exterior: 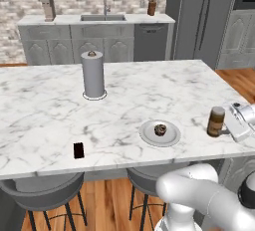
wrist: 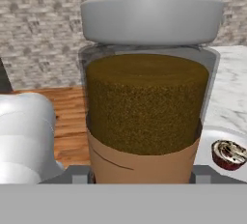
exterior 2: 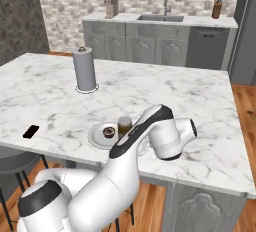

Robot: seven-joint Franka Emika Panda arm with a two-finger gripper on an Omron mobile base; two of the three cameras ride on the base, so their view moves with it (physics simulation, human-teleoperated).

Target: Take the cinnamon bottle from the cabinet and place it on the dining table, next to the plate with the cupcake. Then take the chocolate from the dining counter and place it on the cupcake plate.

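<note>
Two task items sit on the marble tabletop (exterior: 45,105) in front of us. The cinnamon bottle (exterior: 216,121) stands upright near the right edge, just beside the plate (exterior: 147,133) with the cupcake (exterior: 160,129). Our gripper (exterior: 230,125) is at the bottle, its jaws closed on the bottle's sides, low on the body; in the hand view the bottle (wrist: 144,107) fills the middle, with the cupcake (wrist: 229,154) showing to its lower right. From the left base view the bottle's base looks to be on the marble, though we cannot be sure it is fully down. The chocolate (exterior: 78,150), a small dark bar, lies flat near the front edge, well apart from the plate on its far side.

To finish this step well, we judge it best to settle the bottle fully, open the jaws without tipping it, then draw the hand straight back and up, keeping clear of the plate. A paper towel roll (exterior: 93,74) stands farther back.
</note>
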